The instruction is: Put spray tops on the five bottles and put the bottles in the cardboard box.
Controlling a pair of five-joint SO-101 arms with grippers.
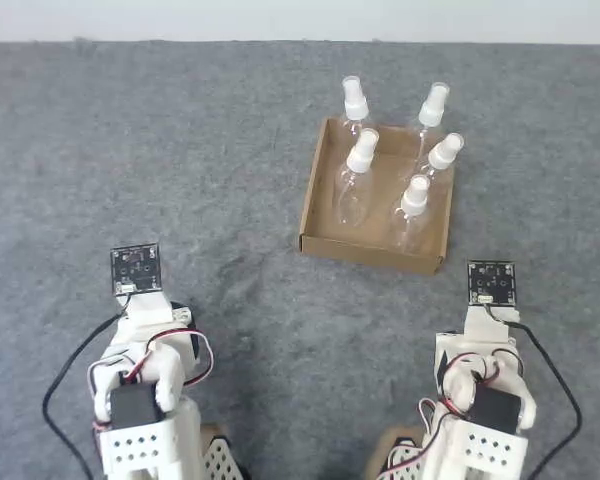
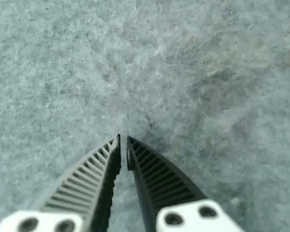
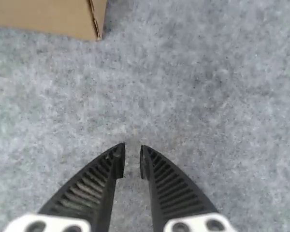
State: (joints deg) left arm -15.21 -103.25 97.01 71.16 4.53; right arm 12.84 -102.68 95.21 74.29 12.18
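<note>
Grey felt [image 1: 160,140] covered the table. All five bottles [image 1: 354,195] stood inside the cardboard box [image 1: 316,190] with spray tops [image 1: 363,150] on. They were thin clear plastic — light and slippery, I judged — best held at the neck. The left gripper [image 2: 123,141] and right gripper [image 3: 132,151] waited apart from the box, jaws nearly together, holding nothing.

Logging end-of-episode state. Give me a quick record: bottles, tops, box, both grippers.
bottles: five, all inside the box
tops: white, one on every bottle
left gripper: shut, empty, over the carpet
right gripper: shut, empty, over the carpet near a box corner
arms: both pulled back to the near edge, away from the box
task state: looks complete
</note>
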